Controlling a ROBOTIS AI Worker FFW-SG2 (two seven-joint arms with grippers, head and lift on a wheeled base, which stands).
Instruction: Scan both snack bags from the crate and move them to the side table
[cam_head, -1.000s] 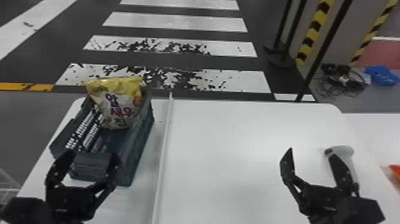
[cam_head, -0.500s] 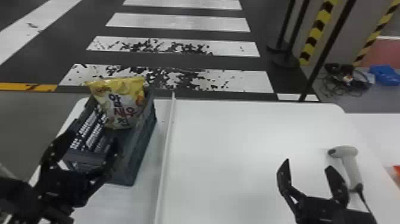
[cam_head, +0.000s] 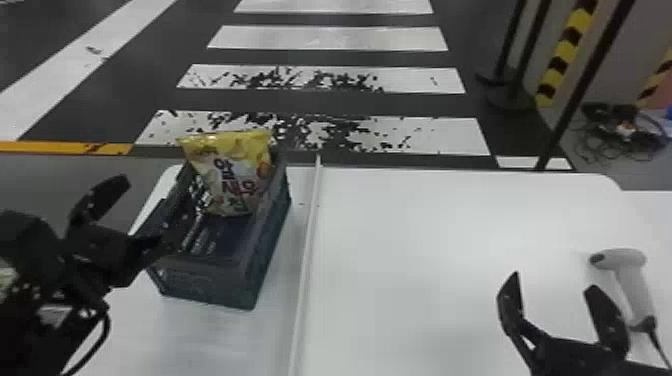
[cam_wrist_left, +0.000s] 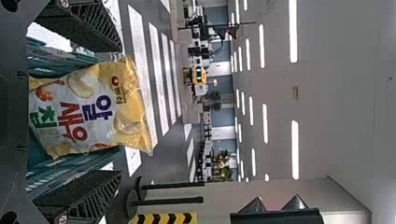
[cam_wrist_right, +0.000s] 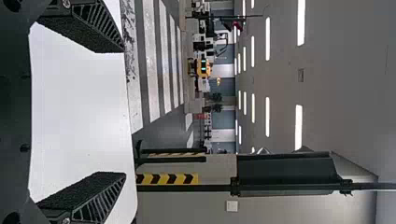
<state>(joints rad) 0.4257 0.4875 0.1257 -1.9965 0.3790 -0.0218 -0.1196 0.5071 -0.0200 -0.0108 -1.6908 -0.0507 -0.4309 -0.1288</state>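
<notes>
Bag (cam_head: 227, 175) of snacks, yellow at the top with a pale printed front, stands leaning in the far end of the dark crate (cam_head: 215, 282), its top above the rim. The crate sits on the left part of the white table (cam_head: 425, 240), left of a thin raised strip (cam_head: 306, 260). The left gripper (cam_head: 144, 211) is by the crate's near left side, fingers apart (whether one touches the crate, I cannot tell); in the left wrist view the bag shows in the gap between them, not gripped. The right gripper (cam_head: 555, 280) is over the table's near right part, its fingers spread with nothing between them. Just beside it, to the right, a pale scanner (cam_head: 632, 280) lies on the table, a dark cord (cam_head: 659, 345) running from its handle.
</notes>
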